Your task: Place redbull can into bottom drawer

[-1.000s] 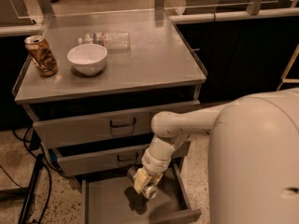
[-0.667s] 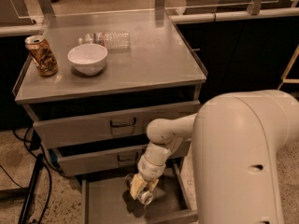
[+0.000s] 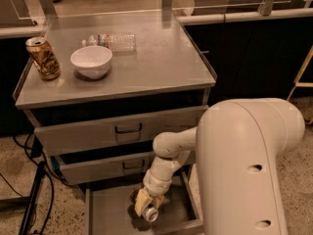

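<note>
The bottom drawer [image 3: 110, 212] is pulled open at the foot of the grey cabinet. My gripper [image 3: 145, 205] is down inside it, over the drawer floor near the middle. Its pale fingers [image 3: 141, 202] are closed around the redbull can [image 3: 150, 214]. The can's shiny silver end shows, tilted toward the camera and just above or on the floor; I cannot tell which. The middle of the can is hidden by the fingers, and its far end shows to their left.
On the cabinet top stand a gold-brown can [image 3: 43, 58] at the left, a white bowl [image 3: 91, 61] and a clear plastic bottle [image 3: 110, 40] lying behind it. Two upper drawers with dark handles [image 3: 128, 129] sit slightly open. Cables [image 3: 29, 199] hang at the left.
The arm has shifted a little to the left and lower into the open bottom drawer, still carrying the can. The things on the cabinet top have not moved.
</note>
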`<action>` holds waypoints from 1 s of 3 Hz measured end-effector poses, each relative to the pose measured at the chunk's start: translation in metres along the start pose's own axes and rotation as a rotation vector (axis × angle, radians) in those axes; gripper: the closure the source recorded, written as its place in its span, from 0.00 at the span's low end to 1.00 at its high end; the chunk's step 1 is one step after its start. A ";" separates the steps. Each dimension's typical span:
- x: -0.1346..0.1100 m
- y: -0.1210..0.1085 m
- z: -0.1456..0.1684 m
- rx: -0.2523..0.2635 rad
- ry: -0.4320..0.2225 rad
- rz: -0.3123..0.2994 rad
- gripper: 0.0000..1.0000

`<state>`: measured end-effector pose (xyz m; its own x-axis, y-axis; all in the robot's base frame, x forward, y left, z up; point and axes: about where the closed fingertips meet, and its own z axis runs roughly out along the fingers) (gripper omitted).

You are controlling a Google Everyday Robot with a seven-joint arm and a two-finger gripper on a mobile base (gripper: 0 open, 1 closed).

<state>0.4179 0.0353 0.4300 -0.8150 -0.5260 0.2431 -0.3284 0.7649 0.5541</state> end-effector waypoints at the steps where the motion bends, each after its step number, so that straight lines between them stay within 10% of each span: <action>1: 0.006 -0.020 0.032 -0.063 -0.069 0.160 1.00; 3: -0.014 -0.059 0.065 -0.149 -0.130 0.307 1.00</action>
<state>0.4177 0.0218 0.3421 -0.9219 -0.2215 0.3179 0.0059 0.8123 0.5832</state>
